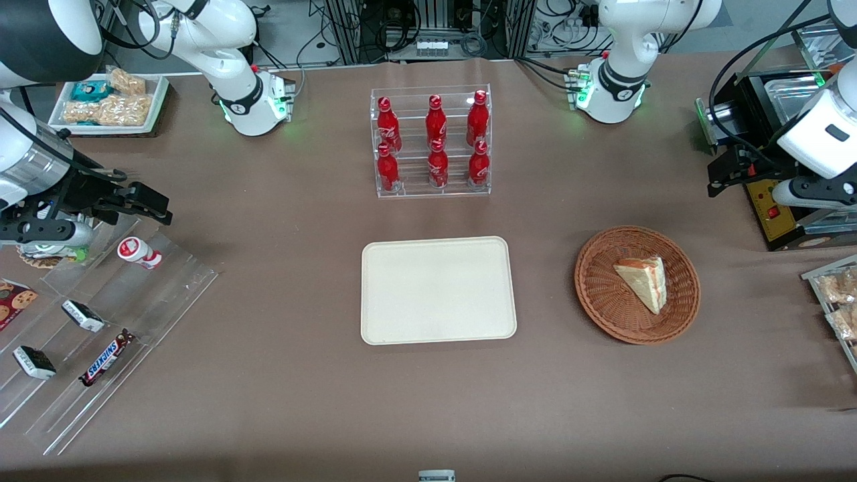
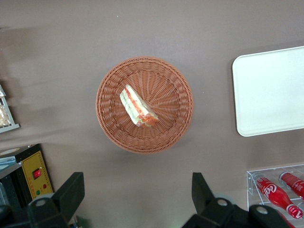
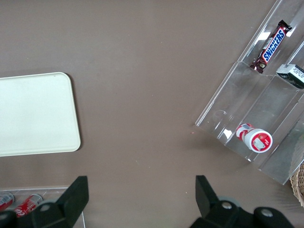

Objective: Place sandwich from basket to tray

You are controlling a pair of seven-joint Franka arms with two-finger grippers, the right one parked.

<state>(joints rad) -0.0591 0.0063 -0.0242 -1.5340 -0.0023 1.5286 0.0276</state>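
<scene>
The sandwich (image 1: 644, 281) is a pale triangular wedge lying in the round wicker basket (image 1: 596, 294), which sits on the table toward the working arm's end. The cream tray (image 1: 438, 289) lies beside the basket at mid-table with nothing on it. My left gripper (image 1: 720, 175) hangs above the table, farther from the front camera than the basket and apart from it. In the left wrist view the gripper (image 2: 137, 190) is open wide over bare table, with nothing between its fingers. The same view shows the sandwich (image 2: 137, 107) with its red and green edge, the basket (image 2: 109, 118) and the tray (image 2: 270, 90).
A clear rack of red cola bottles (image 1: 432, 142) stands farther from the camera than the tray. A black machine with a yellow panel (image 1: 776, 207) and a rack of bagged snacks (image 1: 837, 301) are near the working arm. A stepped acrylic rack with candy bars (image 1: 100, 335) lies toward the parked arm's end.
</scene>
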